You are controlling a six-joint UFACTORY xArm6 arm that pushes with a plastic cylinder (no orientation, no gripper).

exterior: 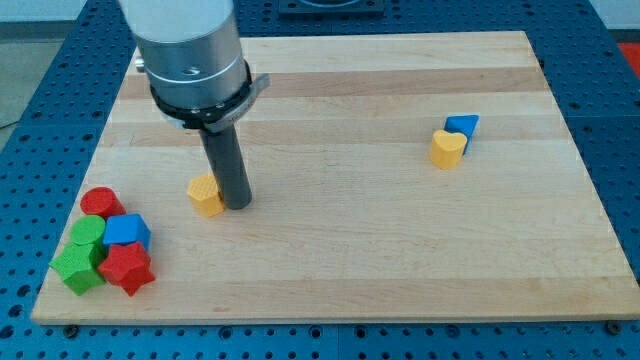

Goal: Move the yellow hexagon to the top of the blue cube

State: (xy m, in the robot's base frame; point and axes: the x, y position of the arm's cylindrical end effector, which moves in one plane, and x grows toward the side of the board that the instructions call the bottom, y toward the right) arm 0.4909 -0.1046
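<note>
The yellow hexagon (205,194) lies on the wooden board (340,170) at the view's left of centre. My tip (237,204) stands right beside it, touching or nearly touching its right side. The blue cube (126,231) sits in a cluster at the view's lower left, below and left of the hexagon. The rod hangs from the grey arm end (192,60) at the view's top left.
Around the blue cube cluster a red cylinder (101,203), a green block (87,235), a green star (76,267) and a red star (127,267). At the view's right a yellow heart (448,149) touches a blue triangle (463,126).
</note>
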